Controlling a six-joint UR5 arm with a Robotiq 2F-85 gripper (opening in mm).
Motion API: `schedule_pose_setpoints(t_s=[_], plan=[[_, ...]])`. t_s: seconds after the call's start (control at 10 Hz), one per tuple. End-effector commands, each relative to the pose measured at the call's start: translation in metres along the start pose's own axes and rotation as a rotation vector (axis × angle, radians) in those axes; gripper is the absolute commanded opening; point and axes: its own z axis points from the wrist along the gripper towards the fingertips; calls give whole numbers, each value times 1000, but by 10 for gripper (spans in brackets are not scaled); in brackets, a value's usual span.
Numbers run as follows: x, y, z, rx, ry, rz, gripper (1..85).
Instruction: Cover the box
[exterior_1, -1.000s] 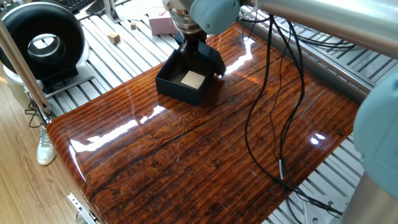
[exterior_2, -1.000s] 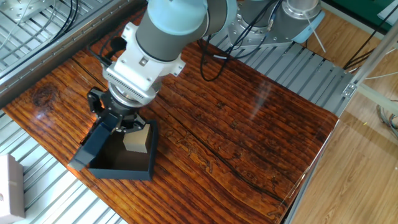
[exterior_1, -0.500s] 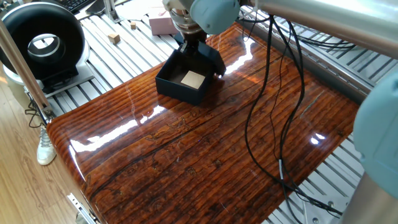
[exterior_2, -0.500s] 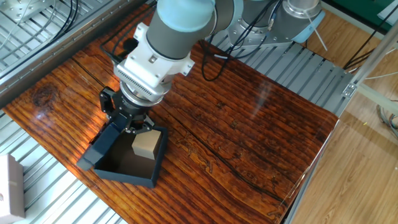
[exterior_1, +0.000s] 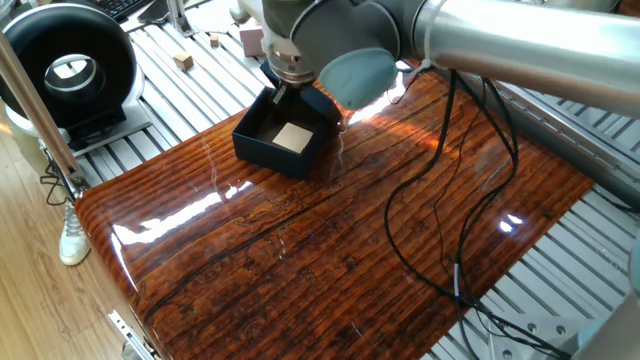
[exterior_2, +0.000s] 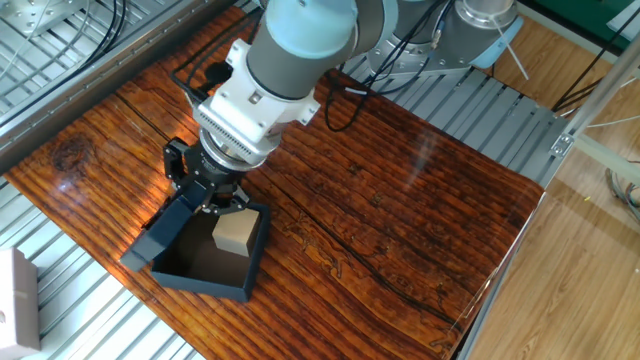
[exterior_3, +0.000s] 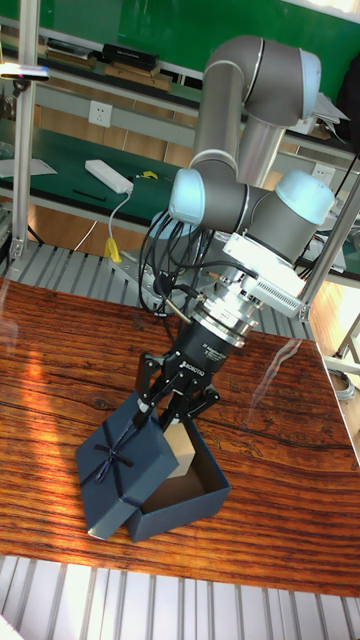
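The dark navy box (exterior_1: 262, 150) stands open on the wooden table, with a tan block (exterior_1: 292, 138) inside. In the tall fixed view the navy lid (exterior_3: 120, 465) with its bow is tilted, its lower edge on the table. Its upper edge is held up above the box (exterior_3: 185, 505). My gripper (exterior_3: 172, 405) is right above the box, shut on the lid's upper edge. The other fixed view shows the lid (exterior_2: 160, 235) slanting down to the left of the box (exterior_2: 205, 283) from the gripper (exterior_2: 205, 195). In one fixed view the gripper (exterior_1: 283, 92) hides most of the lid.
A pale pink box (exterior_1: 250, 40) and small wooden blocks (exterior_1: 183, 61) lie on the metal slats behind the table. A black round device (exterior_1: 68, 65) stands at the left. Black cables (exterior_1: 430, 200) hang from the arm over the table (exterior_1: 300, 270).
The arm has swung and the gripper, lid and box have shifted together a little across the table. The lid stays tilted in the gripper.
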Motion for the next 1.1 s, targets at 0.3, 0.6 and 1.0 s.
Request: schedule_pose_setpoints(t_s=[0.3, 0.6, 1.0], plan=[[-1, -20, 5, 62, 24, -52, 187], [3, -41, 2, 140, 51, -190, 170], [-5, -47, 2, 164, 37, -386, 190]])
